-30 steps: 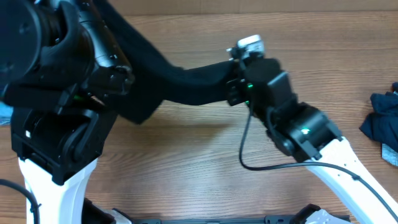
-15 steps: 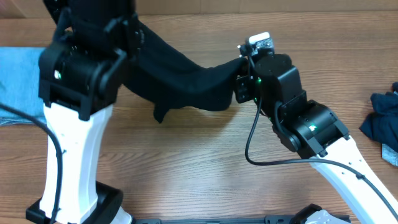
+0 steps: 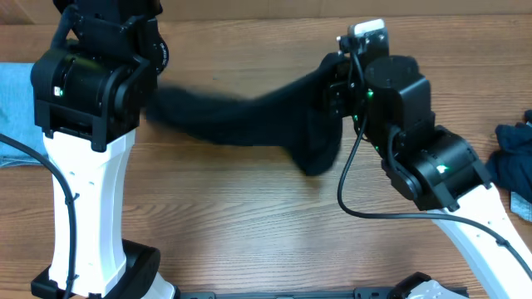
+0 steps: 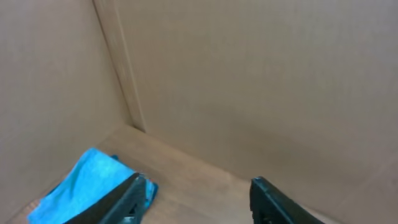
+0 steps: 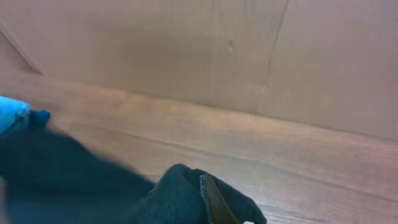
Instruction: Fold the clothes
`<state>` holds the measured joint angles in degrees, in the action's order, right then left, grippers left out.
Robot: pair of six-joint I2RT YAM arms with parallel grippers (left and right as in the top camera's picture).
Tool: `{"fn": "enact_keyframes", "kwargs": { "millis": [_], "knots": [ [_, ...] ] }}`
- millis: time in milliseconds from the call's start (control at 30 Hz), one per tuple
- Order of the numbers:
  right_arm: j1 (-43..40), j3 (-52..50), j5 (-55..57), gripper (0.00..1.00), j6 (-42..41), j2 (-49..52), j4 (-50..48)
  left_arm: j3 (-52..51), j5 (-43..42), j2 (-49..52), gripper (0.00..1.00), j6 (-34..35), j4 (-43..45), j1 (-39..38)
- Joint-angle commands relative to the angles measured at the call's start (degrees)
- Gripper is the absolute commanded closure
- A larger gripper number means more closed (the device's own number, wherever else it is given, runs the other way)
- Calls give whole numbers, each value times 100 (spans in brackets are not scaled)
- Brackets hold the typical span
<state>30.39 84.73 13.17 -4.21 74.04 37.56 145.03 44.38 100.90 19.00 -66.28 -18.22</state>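
The worktop was brown wood, its grain running from the left edge to the right. It filled the overhead view almost to the far edge, where a paler strip of board began. Plain brown panels walled the far side, one slanting seam dividing them. In the left wrist view, two such panels met at a corner along an upright strip. The light was soft and even, and shadows on the wood were faint.

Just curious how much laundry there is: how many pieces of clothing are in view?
3: a black shirt in the middle, held by the right gripper; a light blue piece at the left edge; a dark navy heap at the right edge. Others may be hidden.
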Motion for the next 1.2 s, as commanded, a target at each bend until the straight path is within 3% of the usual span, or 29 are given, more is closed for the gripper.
{"fn": "enact_keyframes", "kwargs": {
  "millis": [0,167,333,500,833,967,1167],
  "knots": [
    [-20,577,-219,96,109,-70,4,94,-426,11,41,72,-195,63],
    [-22,772,-188,96,109,-70,9,94,-2072,26,43,-247,-461,61],
    [-22,802,243,96,275,-68,-105,90,-4275,28,43,-1322,-813,57],
    [-22,802,442,96,404,-68,-278,85,-5639,66,43,-2061,-1255,55],
    [-48,804,1252,96,404,-46,-396,48,-5919,376,44,-2085,-1598,57],
    [-175,804,1613,96,404,-37,-579,44,-6487,590,47,-2404,-1926,-2],
    [-595,804,1694,96,367,-20,-619,-186,-6426,850,45,-2820,-2203,-490]
  ]
}}
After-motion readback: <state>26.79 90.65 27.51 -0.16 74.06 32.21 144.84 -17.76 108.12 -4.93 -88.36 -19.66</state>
